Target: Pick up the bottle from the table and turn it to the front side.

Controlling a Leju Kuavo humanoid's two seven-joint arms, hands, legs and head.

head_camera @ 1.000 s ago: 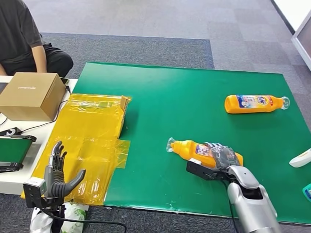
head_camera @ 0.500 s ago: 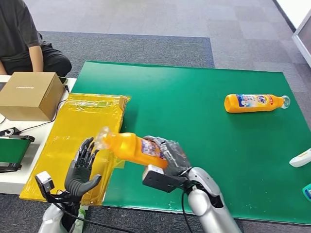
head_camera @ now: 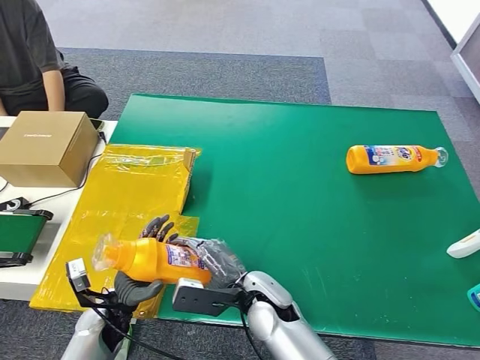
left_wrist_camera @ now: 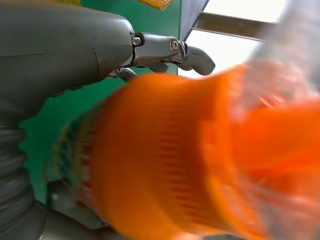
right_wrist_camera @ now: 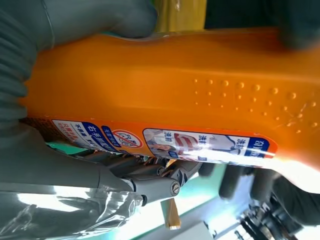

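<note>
1. So since a second ago the orange plastic bottle with the clear cap (head_camera: 151,259) has gone from lying on the green table mat (head_camera: 294,187) near the right to being carried in the air all the way over to the near left, above the mat's near edge and the yellow plastic sheet (head_camera: 130,191). The left hand (head_camera: 148,262) has moved right to meet it.

2. Right now the right hand (head_camera: 217,264), which looks wrapped in clear film, is closed around the bottle's base end. The bottle lies roughly level, cap pointing left.

3. The left hand is on the neck half: thumb under it, dark fingers (head_camera: 158,226) showing behind. Looks like it's cupping the bottle, but I can't tell if it's really gripping or just touching. Its wrist view is a big orange blur.

4. In the right wrist view the label strip (right_wrist_camera: 162,142) sits along one edge of the body, with the bumpy orange side facing the camera, so I'd say the front isn't turned to the fore yet.

5. Step-wise: pick-up done, we're in the two-hand turn or handover bit.

6. Next move, my guess: the left hand needs a firm hold before the right loosens, then roll the bottle about its long axis until the label faces front.

7. A second orange bottle (head_camera: 393,159) lies far right on the mat, a cardboard box (head_camera: 48,146) and a seated person (head_camera: 34,52) are at far left.
</note>
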